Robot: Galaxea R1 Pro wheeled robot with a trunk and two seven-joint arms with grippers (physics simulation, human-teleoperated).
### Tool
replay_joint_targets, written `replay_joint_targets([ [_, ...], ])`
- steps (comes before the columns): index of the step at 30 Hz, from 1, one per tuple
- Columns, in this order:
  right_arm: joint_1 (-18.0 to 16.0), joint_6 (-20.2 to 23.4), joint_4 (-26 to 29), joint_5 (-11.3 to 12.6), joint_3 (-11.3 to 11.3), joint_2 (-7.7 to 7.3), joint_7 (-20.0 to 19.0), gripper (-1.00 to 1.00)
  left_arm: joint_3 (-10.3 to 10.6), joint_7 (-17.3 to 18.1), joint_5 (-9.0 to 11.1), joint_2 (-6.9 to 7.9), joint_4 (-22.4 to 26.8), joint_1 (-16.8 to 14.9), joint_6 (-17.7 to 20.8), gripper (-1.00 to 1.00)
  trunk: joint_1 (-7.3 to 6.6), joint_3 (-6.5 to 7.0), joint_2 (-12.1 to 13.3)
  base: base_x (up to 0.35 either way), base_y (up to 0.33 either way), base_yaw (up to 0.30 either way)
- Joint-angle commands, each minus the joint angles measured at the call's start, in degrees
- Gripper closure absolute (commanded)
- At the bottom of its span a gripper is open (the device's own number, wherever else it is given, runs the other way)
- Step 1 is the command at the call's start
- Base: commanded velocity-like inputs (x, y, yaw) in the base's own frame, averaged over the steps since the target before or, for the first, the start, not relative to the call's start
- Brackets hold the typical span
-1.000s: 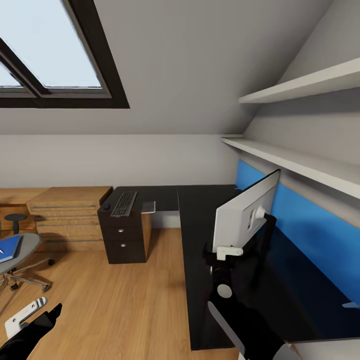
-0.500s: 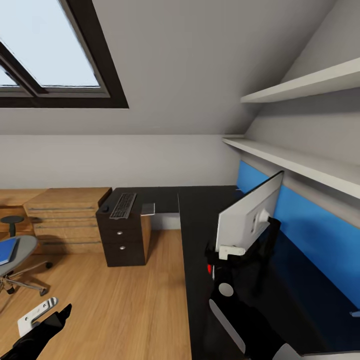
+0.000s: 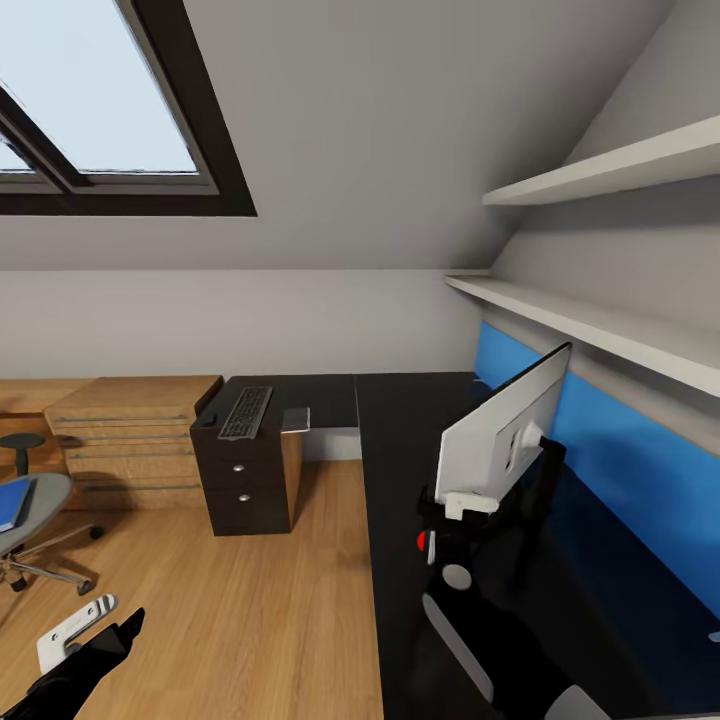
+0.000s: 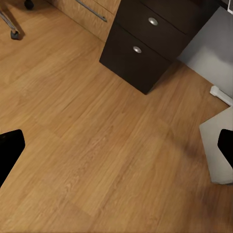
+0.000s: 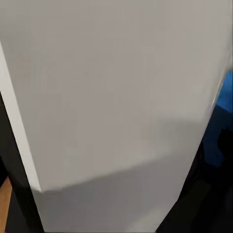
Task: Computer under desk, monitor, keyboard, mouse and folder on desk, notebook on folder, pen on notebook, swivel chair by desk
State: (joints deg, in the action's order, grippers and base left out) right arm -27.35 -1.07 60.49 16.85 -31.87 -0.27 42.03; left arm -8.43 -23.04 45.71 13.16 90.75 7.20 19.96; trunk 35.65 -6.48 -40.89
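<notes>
My right gripper (image 3: 463, 507) is shut on the lower edge of the white-backed monitor (image 3: 502, 428), which stands tilted over the black L-shaped desk (image 3: 400, 450); its pale back (image 5: 111, 97) looms close in the right wrist view. The keyboard (image 3: 246, 410) and a dark mouse (image 3: 210, 417) lie on the desk's far left end, with a flat grey item (image 3: 296, 417) beside them. At the far left the swivel chair (image 3: 35, 525) carries the blue folder (image 3: 10, 502). My left gripper (image 3: 95, 628) hangs open over the wooden floor (image 4: 97, 145), its fingers (image 4: 9, 153) wide apart.
A black drawer unit (image 3: 245, 480) sits under the desk's left end, also seen from above as a drawer unit (image 4: 145, 43). Wooden drawers (image 3: 135, 440) line the back wall. Two white shelves (image 3: 590, 330) and a blue wall panel (image 3: 640, 490) hang above the desk's right side. The swivel chair's dark armrest shows at left.
The camera has shifted slightly forward. My right gripper has carried the monitor a little farther over the desk toward the blue wall. The left gripper has moved slightly right.
</notes>
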Motion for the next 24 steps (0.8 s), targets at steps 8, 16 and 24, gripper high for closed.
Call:
replay_joint_targets([
  [8, -0.1, -0.1, -1.0, 0.5, 2.9, 0.0, 0.5, -1.0, 0.0, -0.3, 0.5, 0.02, 0.1, 0.0, 0.2, -1.0, 0.02, -0.09, -0.1, 0.001, 0.0, 0.0],
  [16, -0.1, -0.1, -1.1, 0.5, 3.1, 0.01, 0.5, -1.0, 0.2, -0.4, 0.5, 0.02, 0.1, 0.0, 0.2, -1.0, 0.02, -0.09, -0.1, -0.195, 0.0, 0.0],
  [24, -0.1, -0.2, -1.1, 0.5, 3.1, 0.0, 0.5, -1.0, 0.2, -0.4, 0.5, 0.02, 0.1, 0.0, 0.2, -1.0, 0.02, -0.09, -0.1, -0.175, -0.098, 0.0],
])
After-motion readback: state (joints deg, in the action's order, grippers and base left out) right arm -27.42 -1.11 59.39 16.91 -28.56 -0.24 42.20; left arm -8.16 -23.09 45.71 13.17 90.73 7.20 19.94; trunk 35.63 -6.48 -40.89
